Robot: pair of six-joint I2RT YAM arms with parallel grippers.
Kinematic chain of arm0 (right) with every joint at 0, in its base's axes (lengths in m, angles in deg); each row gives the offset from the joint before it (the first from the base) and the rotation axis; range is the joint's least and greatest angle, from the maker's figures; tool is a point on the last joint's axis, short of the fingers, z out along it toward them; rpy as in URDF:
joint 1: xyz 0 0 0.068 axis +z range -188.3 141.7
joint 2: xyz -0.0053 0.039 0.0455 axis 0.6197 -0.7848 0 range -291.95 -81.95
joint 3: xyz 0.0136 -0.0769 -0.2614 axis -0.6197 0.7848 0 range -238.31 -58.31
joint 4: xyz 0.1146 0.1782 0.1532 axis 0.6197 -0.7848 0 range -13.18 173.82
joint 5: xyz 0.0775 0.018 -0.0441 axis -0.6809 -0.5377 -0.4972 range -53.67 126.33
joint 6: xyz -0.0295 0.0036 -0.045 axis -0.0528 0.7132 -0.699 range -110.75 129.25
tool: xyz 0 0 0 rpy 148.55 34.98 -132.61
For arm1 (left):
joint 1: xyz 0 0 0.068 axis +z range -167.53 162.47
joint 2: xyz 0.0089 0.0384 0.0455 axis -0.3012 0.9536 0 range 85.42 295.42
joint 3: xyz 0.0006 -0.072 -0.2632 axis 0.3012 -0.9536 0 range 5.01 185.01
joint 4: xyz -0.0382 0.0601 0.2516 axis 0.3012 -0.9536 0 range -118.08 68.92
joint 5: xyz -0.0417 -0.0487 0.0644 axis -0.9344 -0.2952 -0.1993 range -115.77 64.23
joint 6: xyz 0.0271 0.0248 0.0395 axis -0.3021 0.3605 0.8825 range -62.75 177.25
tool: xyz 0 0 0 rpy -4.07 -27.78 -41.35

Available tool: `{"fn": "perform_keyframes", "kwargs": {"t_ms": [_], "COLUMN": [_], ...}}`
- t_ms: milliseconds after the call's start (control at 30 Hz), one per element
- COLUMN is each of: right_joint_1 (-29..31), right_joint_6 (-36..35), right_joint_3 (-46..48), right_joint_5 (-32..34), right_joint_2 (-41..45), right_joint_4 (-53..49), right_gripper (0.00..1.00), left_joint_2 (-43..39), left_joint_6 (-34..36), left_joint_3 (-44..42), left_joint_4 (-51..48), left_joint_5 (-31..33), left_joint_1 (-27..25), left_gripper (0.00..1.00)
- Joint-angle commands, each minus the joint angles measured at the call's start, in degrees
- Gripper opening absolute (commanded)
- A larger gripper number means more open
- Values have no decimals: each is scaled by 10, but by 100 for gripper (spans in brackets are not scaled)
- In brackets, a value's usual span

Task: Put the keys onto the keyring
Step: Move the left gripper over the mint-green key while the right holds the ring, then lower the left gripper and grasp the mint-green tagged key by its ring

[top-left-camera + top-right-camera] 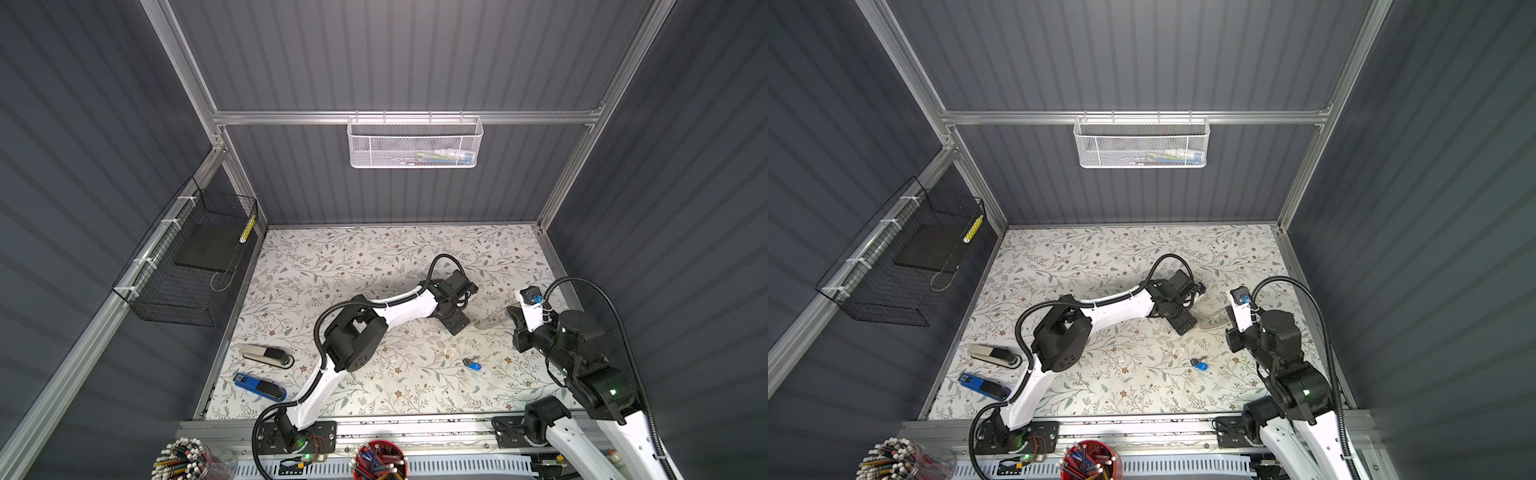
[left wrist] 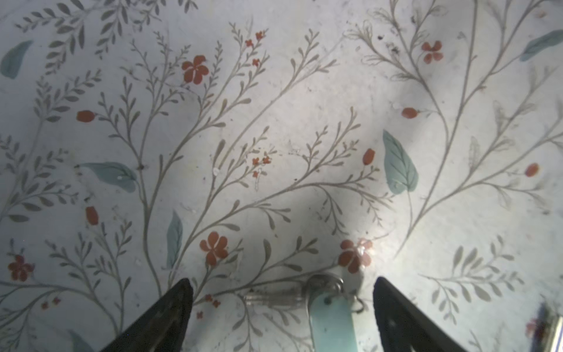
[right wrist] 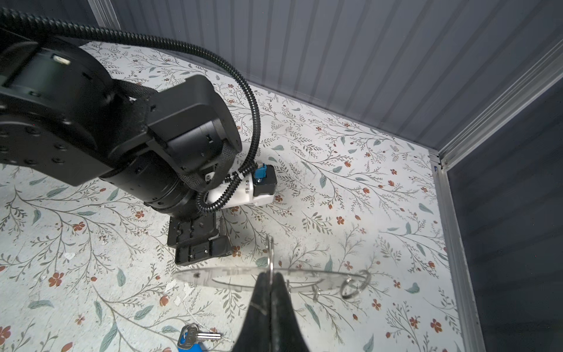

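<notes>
Right wrist view: right hand [image 3: 271,277] clamped on the keyring [image 3: 213,275], blue-tagged key [image 3: 192,336] loose at bottom; left hand [image 2: 282,282], spread wide, straddles mint-tagged key [image 2: 330,317]. 2 keys apparently unthreaded.

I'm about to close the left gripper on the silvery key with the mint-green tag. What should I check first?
1. Left gripper open: ok.
2. Silvery key with pale mint-green tag lies between its fingers: ok.
3. Right gripper shut on the large flat grey keyring: ok.
4. Silvery key with bright blue tag lies on the floral table, apart from both grippers: ok.
5. Left fingers low enough to pinch the key: cannot tell.
</notes>
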Motion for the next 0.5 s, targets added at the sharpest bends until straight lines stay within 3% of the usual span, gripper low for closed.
{"fn": "perform_keyframes", "kwargs": {"t_ms": [0,300,467], "right_joint_1": [-1,-1,-1], "right_joint_6": [-3,2,9], "right_joint_3": [-11,-12,-6], "right_joint_5": [14,7,2], "right_joint_2": [2,-21,-37], "right_joint_4": [14,23,42], "right_gripper": [0,0,0], "left_joint_2": [20,5,-39], "left_joint_6": [14,4,-11], "left_joint_3": [20,14,-41], "left_joint_4": [-49,-80,-88], "left_joint_5": [47,118,136], "left_joint_1": [-13,-12,6], "left_gripper": [93,92,91]}}
